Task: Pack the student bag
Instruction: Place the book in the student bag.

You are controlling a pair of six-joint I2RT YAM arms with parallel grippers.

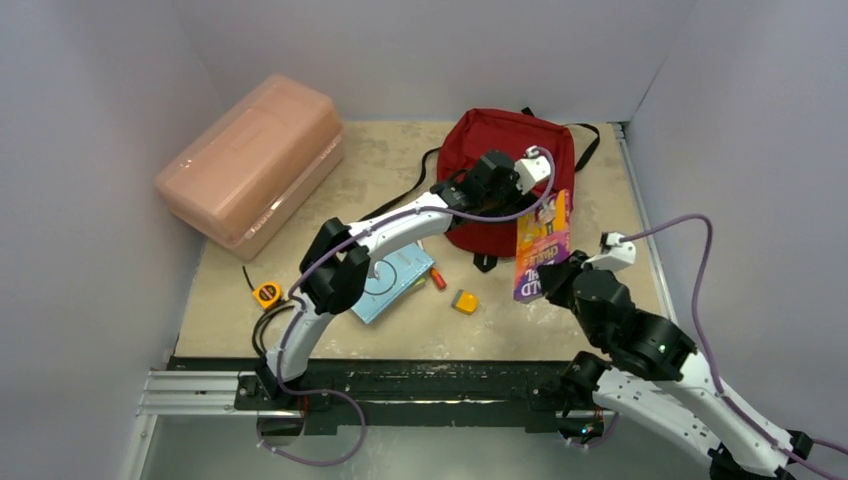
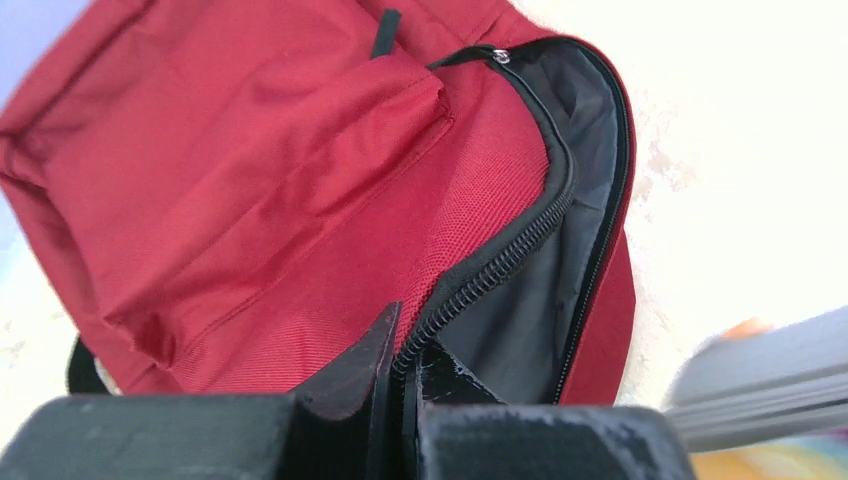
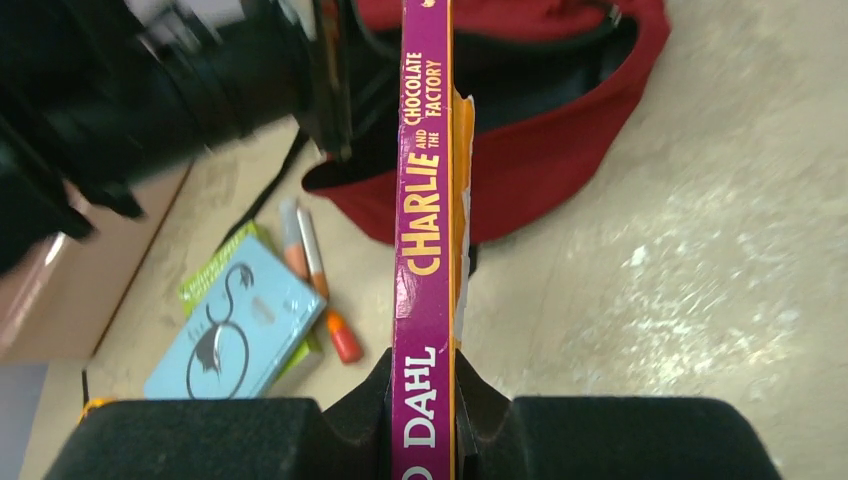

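Observation:
The student bag point(image 1: 505, 140) is a dark red backpack lying at the back of the table, its main zipper open onto a dark lining point(image 2: 560, 260). My left gripper point(image 1: 478, 203) reaches over the bag's near side. In the left wrist view its jaws point(image 2: 402, 352) are shut on the zipper edge of the opening. My right gripper point(image 1: 552, 275) is shut on the lower end of a purple paperback point(image 1: 543, 243). The book point(image 3: 425, 230) stands on edge, spine toward the right wrist camera, just right of the bag point(image 3: 560, 160).
A pink translucent box point(image 1: 250, 170) sits at the back left. On the table lie a light blue book point(image 1: 393, 280), an orange marker point(image 1: 438, 279), a yellow block point(image 1: 464, 301) and a yellow tape measure point(image 1: 267, 294). White walls close in the table.

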